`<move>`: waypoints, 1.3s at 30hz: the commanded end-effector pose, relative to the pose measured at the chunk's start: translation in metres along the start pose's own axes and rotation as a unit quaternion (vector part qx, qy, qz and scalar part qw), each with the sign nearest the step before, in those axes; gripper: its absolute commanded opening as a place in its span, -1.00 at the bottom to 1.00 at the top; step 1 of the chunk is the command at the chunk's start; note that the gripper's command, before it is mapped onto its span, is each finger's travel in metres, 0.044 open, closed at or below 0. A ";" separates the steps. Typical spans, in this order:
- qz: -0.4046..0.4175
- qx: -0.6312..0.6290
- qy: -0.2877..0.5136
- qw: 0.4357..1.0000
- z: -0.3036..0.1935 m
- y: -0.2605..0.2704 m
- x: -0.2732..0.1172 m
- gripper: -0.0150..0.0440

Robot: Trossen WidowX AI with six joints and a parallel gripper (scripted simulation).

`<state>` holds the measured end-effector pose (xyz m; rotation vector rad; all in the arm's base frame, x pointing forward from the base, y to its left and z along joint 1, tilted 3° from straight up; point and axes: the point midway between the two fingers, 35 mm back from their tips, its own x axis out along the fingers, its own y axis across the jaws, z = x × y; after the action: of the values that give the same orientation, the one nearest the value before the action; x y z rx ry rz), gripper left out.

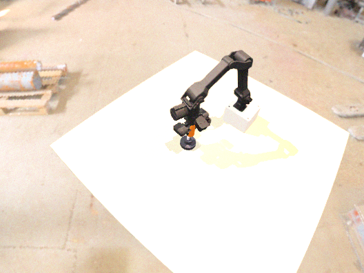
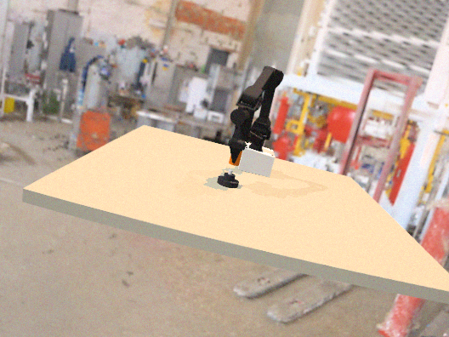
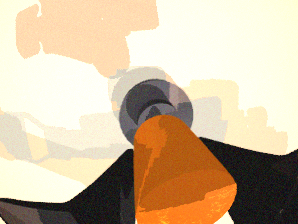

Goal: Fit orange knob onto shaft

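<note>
The orange knob (image 1: 191,131) (image 2: 237,160) (image 3: 175,167) is held between the fingers of my gripper (image 1: 191,127) (image 2: 235,154) (image 3: 165,149), which is shut on it. The dark round pedestal (image 1: 187,147) (image 2: 228,182) (image 3: 184,117) stands on the table below. Its short silver shaft (image 1: 188,138) (image 2: 230,172) points up. In the exterior view the knob hangs a little above the shaft and slightly to its right, with a small gap. In the wrist view the knob covers part of the pedestal. The knob's hole and the flat sides cannot be made out.
The arm's white base block (image 1: 240,117) (image 2: 257,162) stands on the table (image 1: 214,207) (image 2: 170,213), behind and to the right of the pedestal in the top and exterior views. The arm's shadow falls across the table around the pedestal.
</note>
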<state>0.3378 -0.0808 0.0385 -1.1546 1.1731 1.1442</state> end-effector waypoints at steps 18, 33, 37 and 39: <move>-0.005 -0.001 -0.001 1.000 -0.004 -0.005 0.021 -0.49; -0.005 -0.001 -0.001 1.000 -0.004 -0.009 0.022 -0.49; -0.005 -0.001 -0.001 1.000 -0.005 -0.009 0.024 -0.49; -0.005 -0.001 -0.001 1.000 -0.005 -0.009 0.025 -0.49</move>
<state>0.3455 -0.0847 0.0142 -1.1586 1.1686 1.1429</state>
